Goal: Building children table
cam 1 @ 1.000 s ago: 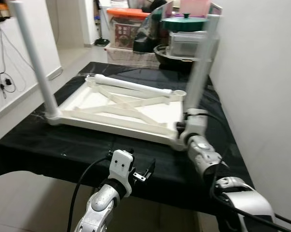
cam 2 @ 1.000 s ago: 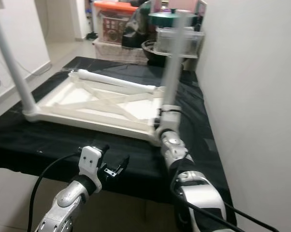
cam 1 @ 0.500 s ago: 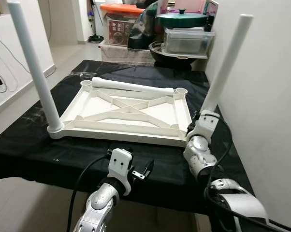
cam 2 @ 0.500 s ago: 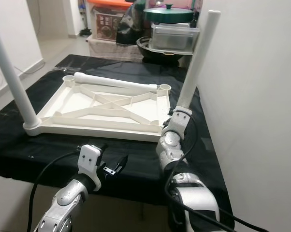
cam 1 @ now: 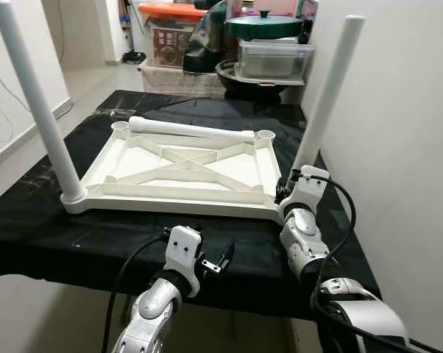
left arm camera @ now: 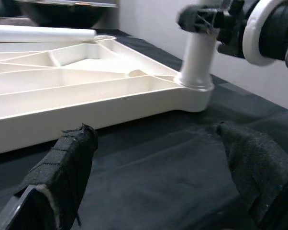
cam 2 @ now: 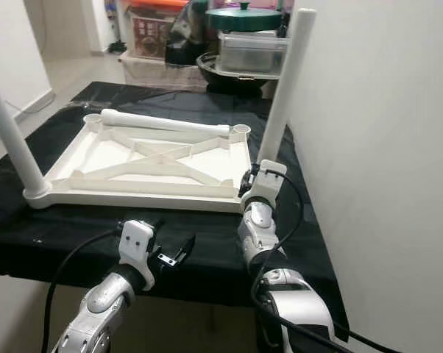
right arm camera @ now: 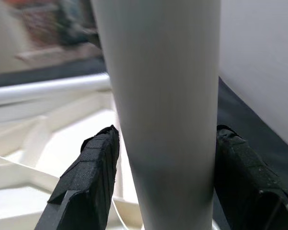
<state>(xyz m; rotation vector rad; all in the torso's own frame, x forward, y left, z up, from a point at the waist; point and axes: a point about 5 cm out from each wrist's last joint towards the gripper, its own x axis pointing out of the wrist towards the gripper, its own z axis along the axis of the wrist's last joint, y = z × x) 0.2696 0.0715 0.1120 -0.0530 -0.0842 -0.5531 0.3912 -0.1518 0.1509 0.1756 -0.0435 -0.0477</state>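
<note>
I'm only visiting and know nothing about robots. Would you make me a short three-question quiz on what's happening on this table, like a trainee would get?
1. True or false: the white plastic tabletop lies upside down on the black cloth, ribs facing up.
2. How many white plastic legs stand upright in corner sockets?
A. one
B. two
C. four
3. Fill in: the right gripper has its black fingers on either side of the ____.

Key
1. True.
2. B: the near-left leg and the near-right leg. A third loose leg lies along the far edge.
3. The near-right leg, low down near its socket. The left gripper hangs open before the table's near edge, holding nothing.
</note>
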